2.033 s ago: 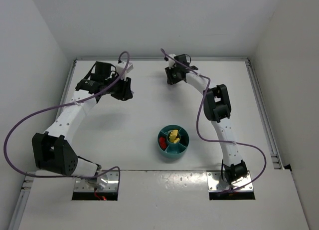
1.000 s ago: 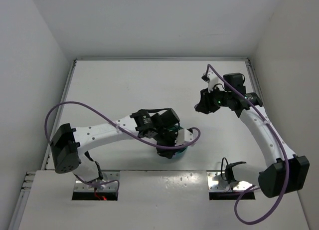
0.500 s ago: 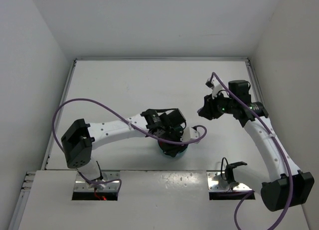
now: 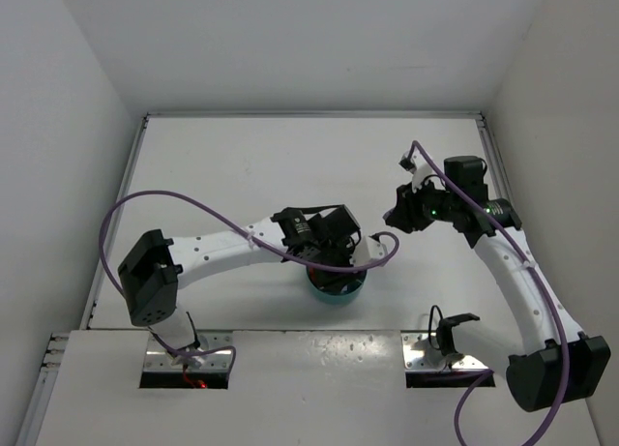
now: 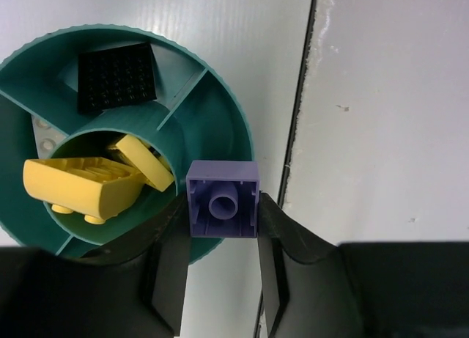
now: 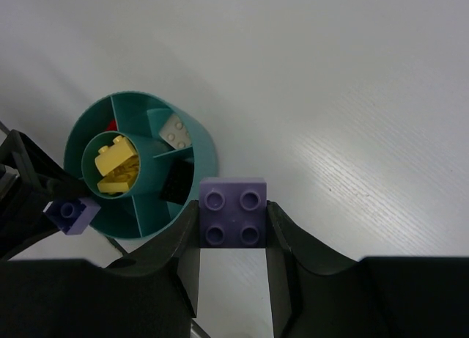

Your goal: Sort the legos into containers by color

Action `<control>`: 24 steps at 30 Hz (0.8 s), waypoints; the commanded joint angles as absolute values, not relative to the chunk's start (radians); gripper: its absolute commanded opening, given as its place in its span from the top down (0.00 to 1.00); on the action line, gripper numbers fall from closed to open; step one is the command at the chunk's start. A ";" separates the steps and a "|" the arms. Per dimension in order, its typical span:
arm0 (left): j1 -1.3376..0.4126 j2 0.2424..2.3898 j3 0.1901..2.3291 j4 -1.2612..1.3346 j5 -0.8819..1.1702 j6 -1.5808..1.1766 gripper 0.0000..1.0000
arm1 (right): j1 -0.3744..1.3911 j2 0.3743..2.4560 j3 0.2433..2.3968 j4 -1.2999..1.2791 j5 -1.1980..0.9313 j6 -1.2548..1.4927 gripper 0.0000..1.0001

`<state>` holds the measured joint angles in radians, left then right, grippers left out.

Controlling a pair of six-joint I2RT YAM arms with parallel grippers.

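Observation:
My left gripper [image 5: 223,210] is shut on a lilac-purple lego [image 5: 223,199], stud side away, hanging over the near rim of the round teal dish [image 5: 242,136]. Yellow legos [image 5: 80,185] fill its centre well. One wedge holds a black lego [image 5: 116,75], and a pale one [image 5: 42,136] shows in the wedge beside it. My right gripper [image 6: 233,232] is shut on a second purple lego [image 6: 233,212], studs up, held above the table to the right of the dish [image 6: 207,151]. From above, the left gripper [image 4: 337,257] covers most of the dish [image 4: 338,293], and the right gripper [image 4: 393,217] is apart from it.
In the right wrist view the dish's wedges show a red lego [image 6: 111,124], a pale one [image 6: 174,135] and a black one [image 6: 174,185]. White walls close in the table on three sides. A seam in the tabletop [image 5: 297,133] runs just beside the dish.
The left gripper has come a long way across and down over the dish with its purple lego. The right arm has moved well up and across with its brick.

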<state>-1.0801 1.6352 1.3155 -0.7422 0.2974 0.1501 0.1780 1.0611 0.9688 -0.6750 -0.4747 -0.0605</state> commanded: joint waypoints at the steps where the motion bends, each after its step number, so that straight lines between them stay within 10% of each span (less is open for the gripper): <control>1: -1.071 1.615 1.351 -0.710 0.232 0.130 0.56 | 0.172 1.043 0.971 -0.652 -0.488 -0.069 0.99; 8: -1.071 1.578 1.351 -0.710 0.213 0.130 0.32 | 0.172 1.043 0.971 -0.661 -0.506 -0.089 0.99; 24: -0.799 1.330 1.499 -0.660 0.094 -0.006 0.30 | 0.268 1.023 1.069 -0.953 -0.801 -0.379 0.99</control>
<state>-0.8360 1.3781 1.4574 -0.6956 0.1612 0.0628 0.2337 1.0096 1.0069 -0.8948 -0.7105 -0.3000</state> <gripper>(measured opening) 0.693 0.342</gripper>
